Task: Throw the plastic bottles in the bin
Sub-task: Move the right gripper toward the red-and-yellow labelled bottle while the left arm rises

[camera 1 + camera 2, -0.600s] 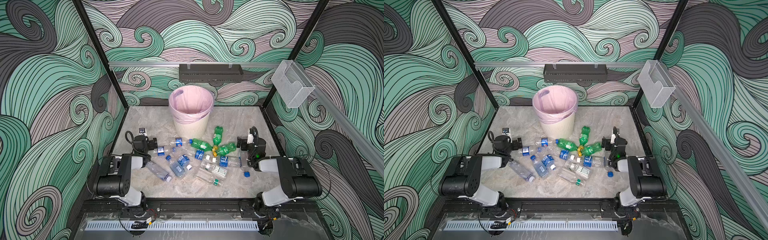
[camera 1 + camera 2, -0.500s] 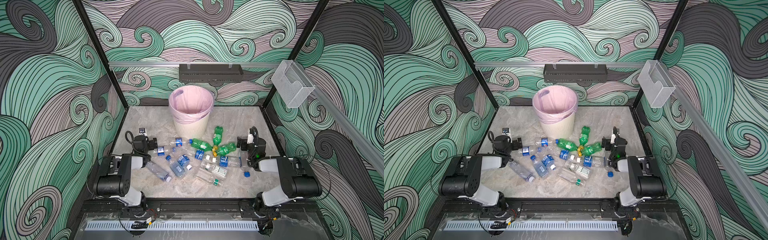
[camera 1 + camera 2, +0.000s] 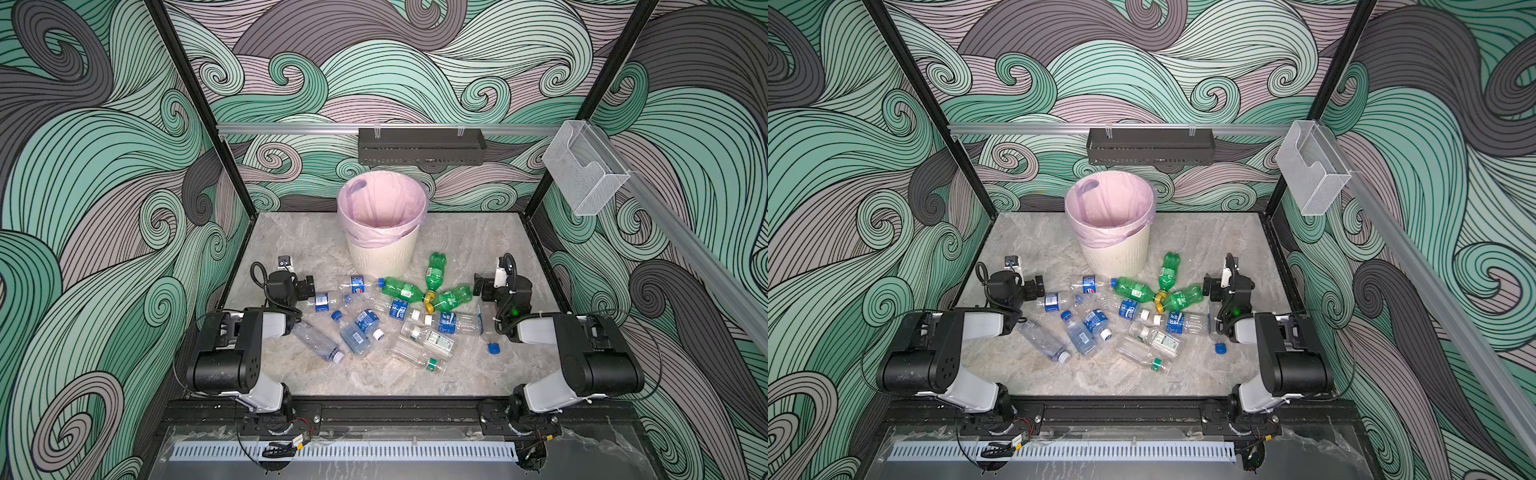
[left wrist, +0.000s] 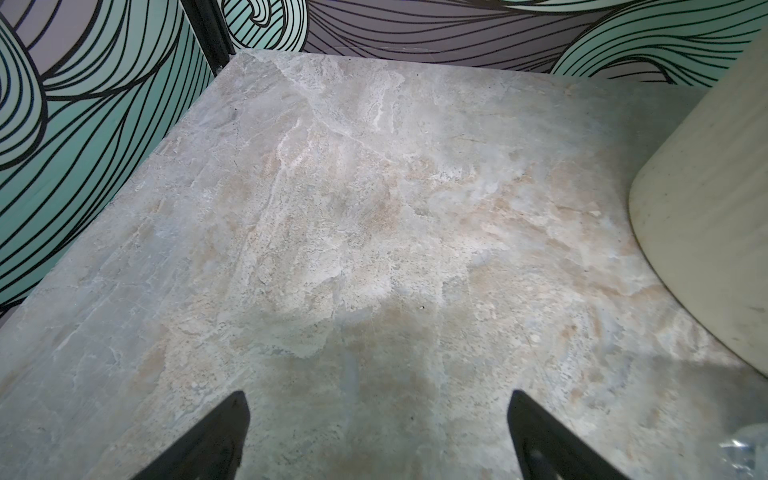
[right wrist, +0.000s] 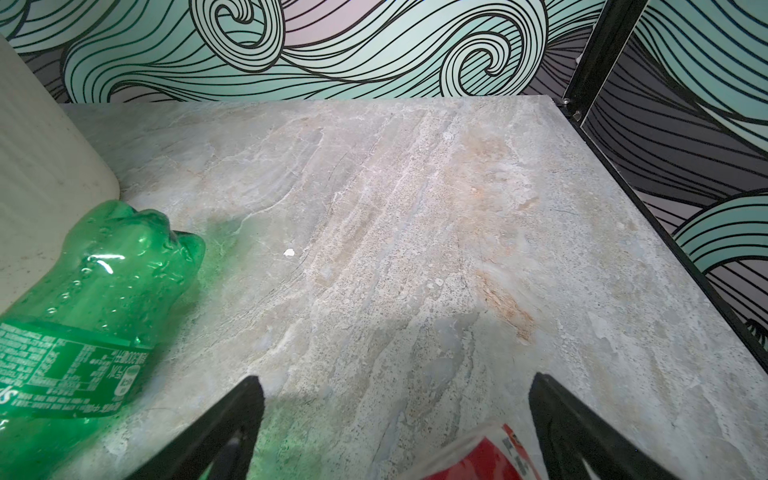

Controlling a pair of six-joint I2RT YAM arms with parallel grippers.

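The cream ribbed bin (image 3: 382,249) with its pink liner stands at the back middle of the floor in both top views. In front of it lie several plastic bottles: three green ones (image 3: 434,270) fanned together and clear ones with blue labels (image 3: 1088,328). At the heap's left edge my left gripper (image 3: 307,286) is open and low, over bare floor (image 4: 378,399). My right gripper (image 3: 480,286) is open at the heap's right edge, beside a green bottle (image 5: 95,291). A red-and-white label (image 5: 486,453) shows between its fingers, untouched.
A black perforated tray (image 3: 422,145) hangs on the back wall rail and a clear mesh box (image 3: 584,170) on the right wall. A blue-capped clear bottle (image 3: 493,348) lies near the right arm. Patterned walls close in the floor on three sides.
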